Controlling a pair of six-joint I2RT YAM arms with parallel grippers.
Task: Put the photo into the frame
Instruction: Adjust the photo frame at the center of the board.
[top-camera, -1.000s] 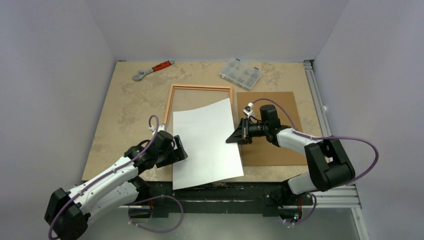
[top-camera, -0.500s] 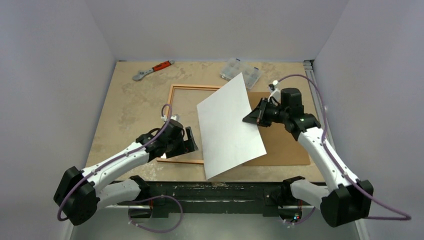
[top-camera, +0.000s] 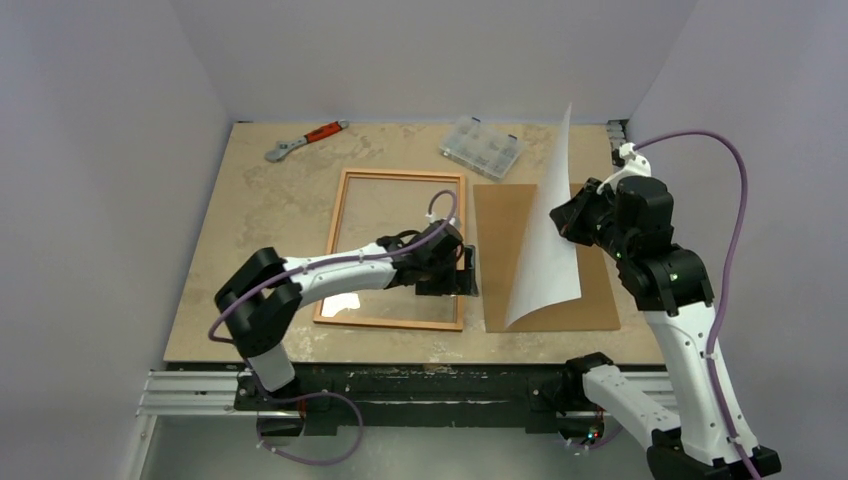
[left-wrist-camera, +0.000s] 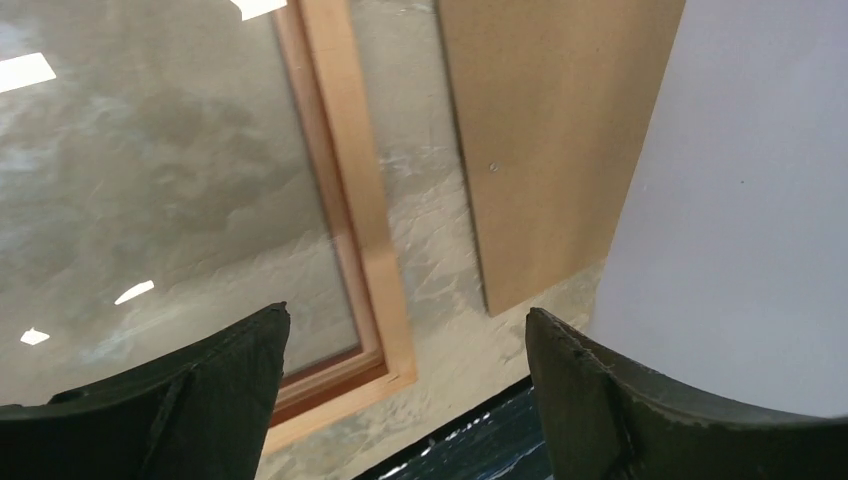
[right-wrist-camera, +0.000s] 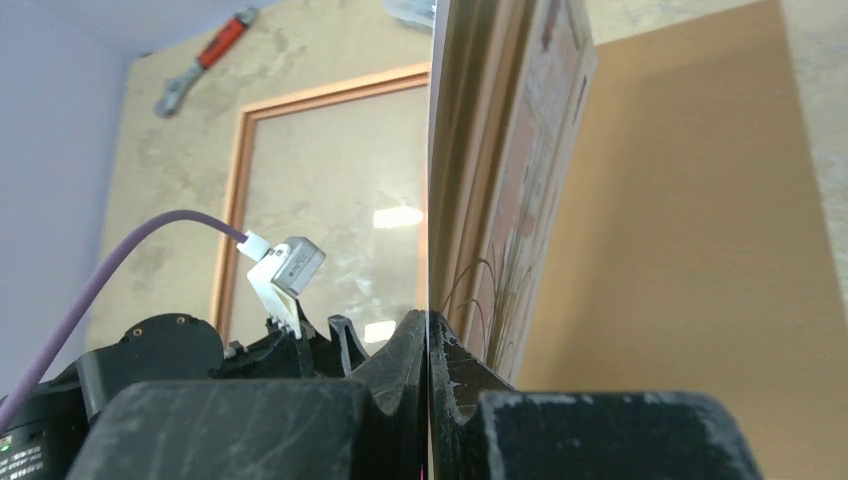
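One glossy rectangular photo print (top-camera: 548, 230), white back facing left, stands near-upright over one flat brown backing board (top-camera: 500, 240). The right fingers (right-wrist-camera: 400, 355) pinch its edge. One thin red-orange wooden frame (top-camera: 400, 174) lies flat on the stone-look surface (top-camera: 270, 220), just left of the board. The left fingers (left-wrist-camera: 225, 375) are spread and empty, over the frame's near right corner.

Overhead plus wrist close-ups — frame (top-camera: 400, 174) shared
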